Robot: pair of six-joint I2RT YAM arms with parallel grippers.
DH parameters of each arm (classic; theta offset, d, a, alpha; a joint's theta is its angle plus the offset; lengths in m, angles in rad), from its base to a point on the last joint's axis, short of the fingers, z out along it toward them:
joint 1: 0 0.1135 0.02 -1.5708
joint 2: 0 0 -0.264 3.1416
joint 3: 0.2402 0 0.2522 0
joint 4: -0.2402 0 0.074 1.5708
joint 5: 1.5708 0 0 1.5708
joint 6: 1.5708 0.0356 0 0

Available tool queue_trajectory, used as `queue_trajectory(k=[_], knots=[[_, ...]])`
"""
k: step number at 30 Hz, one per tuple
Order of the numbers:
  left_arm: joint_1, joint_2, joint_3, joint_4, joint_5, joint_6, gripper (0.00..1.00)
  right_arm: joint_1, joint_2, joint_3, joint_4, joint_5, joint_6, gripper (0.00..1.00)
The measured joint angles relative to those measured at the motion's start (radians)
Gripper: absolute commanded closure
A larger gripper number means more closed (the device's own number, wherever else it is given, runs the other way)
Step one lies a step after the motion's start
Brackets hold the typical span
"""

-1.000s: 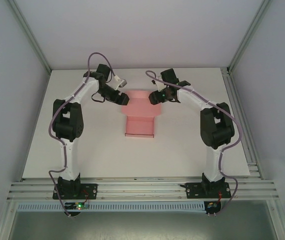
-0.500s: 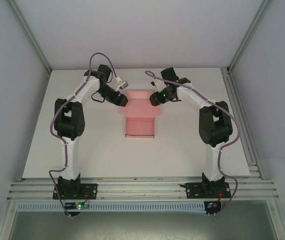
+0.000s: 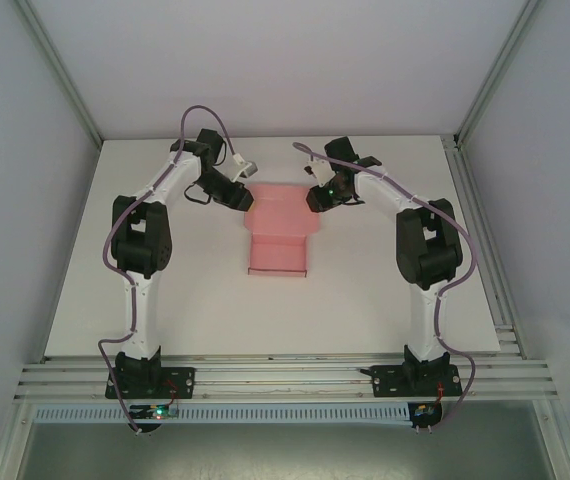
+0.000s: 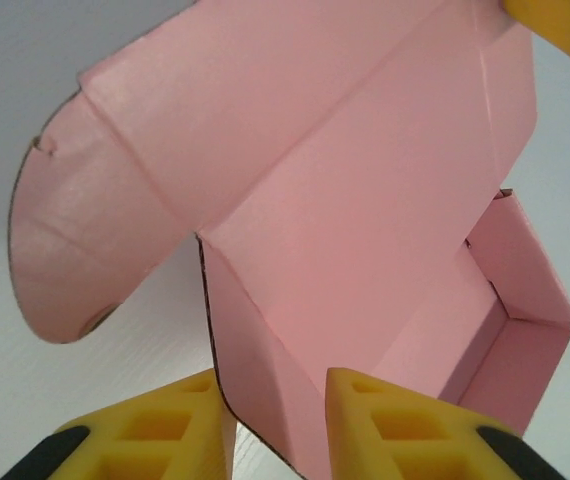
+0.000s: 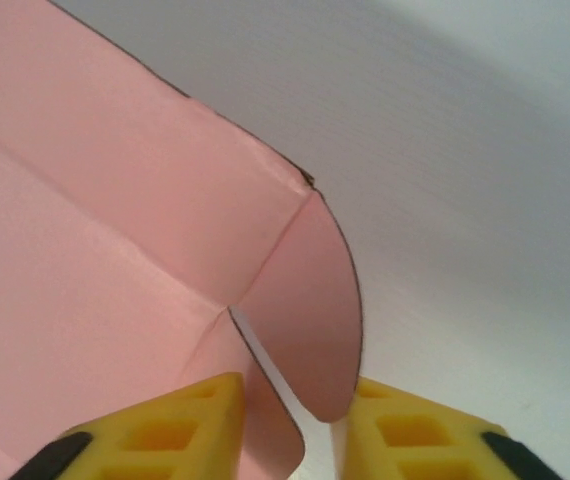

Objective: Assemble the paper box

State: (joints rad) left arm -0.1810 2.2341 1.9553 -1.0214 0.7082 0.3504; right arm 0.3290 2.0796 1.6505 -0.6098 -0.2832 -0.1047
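The pink paper box (image 3: 280, 245) lies mid-table, its tray part toward the arms and a wide lid panel behind it. My left gripper (image 3: 246, 200) is at the panel's back left corner and my right gripper (image 3: 316, 200) at its back right corner. In the left wrist view the box (image 4: 345, 200) fills the frame, and the left gripper (image 4: 270, 425) is closing on a bowed side flap. In the right wrist view the right gripper (image 5: 295, 430) is closing on two overlapping flaps of the box (image 5: 115, 250), one of them rounded.
The white table (image 3: 165, 300) has bare room on both sides of the box and in front of it. Aluminium rails (image 3: 285, 375) run along the near edge, and a frame post (image 3: 475, 230) borders the right side. Grey walls enclose the cell.
Both grippers have narrowed from wide open onto the flaps at the lid panel's back corners. The right wrist has dropped slightly; the box has stayed in place.
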Motion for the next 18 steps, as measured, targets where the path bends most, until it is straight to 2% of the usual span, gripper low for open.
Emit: queue_trajectory(k=[3, 7, 8, 12, 18], knots=[[0.000, 0.000, 0.000, -0.001, 0.001, -0.008, 0.85, 0.000, 0.000, 0.005, -0.001, -0.018, 0.004, 0.84], [0.000, 0.000, -0.002, 0.005, 0.007, -0.019, 0.97, 0.000, -0.003, 0.005, -0.004, -0.027, 0.006, 0.63], [0.000, -0.002, -0.006, 0.011, 0.008, -0.019, 1.00, 0.000, -0.007, 0.003, -0.006, -0.027, 0.006, 0.63], [0.000, -0.023, -0.032, 0.021, 0.016, -0.016, 1.00, -0.011, -0.031, -0.014, -0.008, -0.032, 0.016, 0.61], [0.000, -0.054, -0.082, 0.061, 0.029, -0.017, 1.00, -0.033, -0.052, -0.069, 0.018, -0.103, 0.028, 0.62]])
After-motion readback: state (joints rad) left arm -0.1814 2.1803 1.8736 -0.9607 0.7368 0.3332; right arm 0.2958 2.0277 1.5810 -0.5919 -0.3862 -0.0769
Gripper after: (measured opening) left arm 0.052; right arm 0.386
